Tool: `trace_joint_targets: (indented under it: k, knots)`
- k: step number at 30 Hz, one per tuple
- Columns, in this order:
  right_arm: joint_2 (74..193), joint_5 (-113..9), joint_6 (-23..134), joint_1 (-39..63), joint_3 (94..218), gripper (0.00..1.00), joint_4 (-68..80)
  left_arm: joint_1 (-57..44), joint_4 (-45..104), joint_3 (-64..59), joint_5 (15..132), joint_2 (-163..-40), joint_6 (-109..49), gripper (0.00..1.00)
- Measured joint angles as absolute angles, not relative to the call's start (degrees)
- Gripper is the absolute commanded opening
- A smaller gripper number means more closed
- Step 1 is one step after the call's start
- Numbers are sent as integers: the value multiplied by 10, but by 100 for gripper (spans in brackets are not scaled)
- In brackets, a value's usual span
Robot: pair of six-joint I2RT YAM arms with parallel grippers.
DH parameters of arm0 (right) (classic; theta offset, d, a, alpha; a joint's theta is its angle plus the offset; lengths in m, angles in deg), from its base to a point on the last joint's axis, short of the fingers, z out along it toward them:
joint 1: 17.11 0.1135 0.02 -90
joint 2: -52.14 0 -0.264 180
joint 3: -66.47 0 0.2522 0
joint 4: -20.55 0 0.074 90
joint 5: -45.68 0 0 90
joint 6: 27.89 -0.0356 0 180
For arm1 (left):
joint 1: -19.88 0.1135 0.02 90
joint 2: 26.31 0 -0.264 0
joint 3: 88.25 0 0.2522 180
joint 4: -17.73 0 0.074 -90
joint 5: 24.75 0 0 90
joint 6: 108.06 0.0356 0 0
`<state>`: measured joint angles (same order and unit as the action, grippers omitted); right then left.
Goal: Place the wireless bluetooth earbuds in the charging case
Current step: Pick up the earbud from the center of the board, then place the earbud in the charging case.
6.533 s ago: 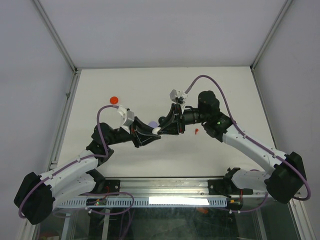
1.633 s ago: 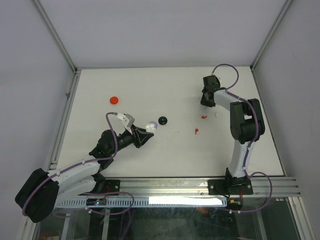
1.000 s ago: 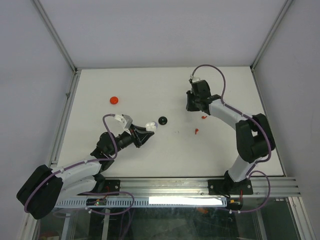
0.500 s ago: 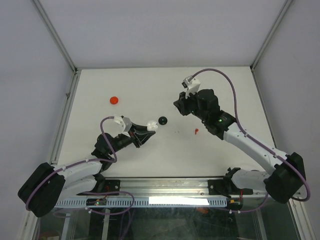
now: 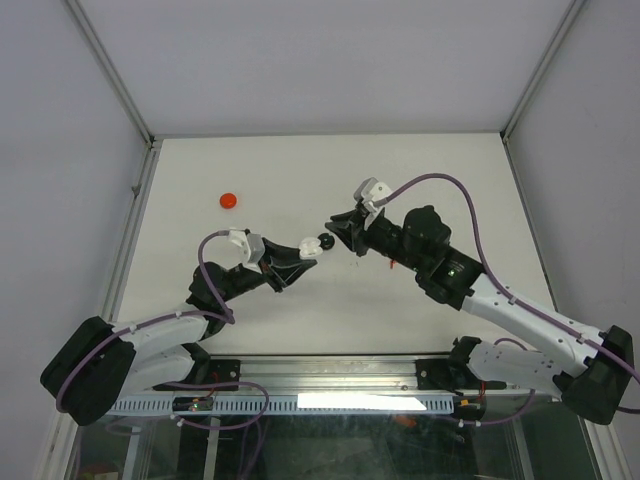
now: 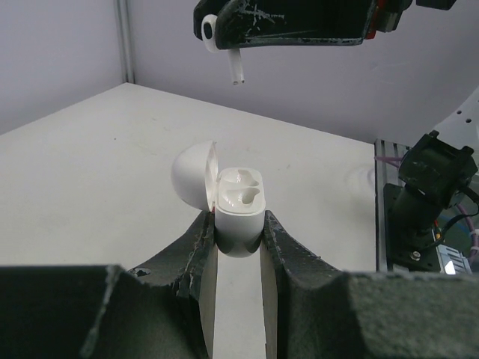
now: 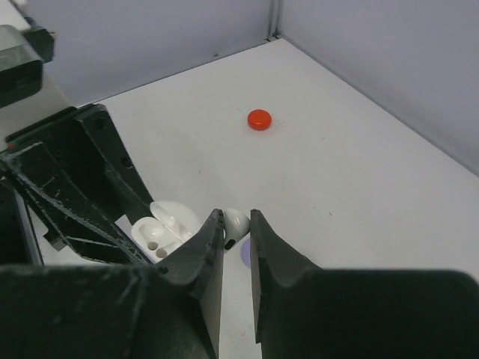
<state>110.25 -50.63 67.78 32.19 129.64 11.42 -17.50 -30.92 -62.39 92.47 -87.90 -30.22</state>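
The white charging case [image 6: 239, 208] stands upright with its lid [image 6: 191, 176] open and both sockets empty, and my left gripper [image 6: 238, 228] is shut on its base. From above, the case [image 5: 310, 246] sits at the left gripper's [image 5: 303, 252] tip, mid-table. My right gripper [image 7: 236, 222] is shut on a white earbud [image 7: 236, 224]. In the left wrist view that earbud [image 6: 224, 46] hangs stem-down from the right gripper [image 6: 217, 34], above and a little beyond the case. The right gripper [image 5: 334, 228] is just right of the case [image 7: 161, 233].
A black disc [image 5: 326, 241] lies on the table between the two gripper tips. A red disc [image 5: 229, 200] lies far left, and shows as the red disc [image 7: 259, 119] in the right wrist view. A lavender patch [image 7: 245, 256] shows under the right fingers. White walls enclose the table.
The right arm has swung from the table's back right toward the middle, bringing the white earbud close above the case. The left gripper has kept hold of the open case, shifting slightly right.
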Motion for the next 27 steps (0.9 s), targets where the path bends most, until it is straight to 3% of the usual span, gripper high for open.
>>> trace_joint_targets:
  k: [27]
  knots:
    - [1117, -479, 761, 449, 1264, 10, 208, -175, -359, -606, 961, -888, -348, 0]
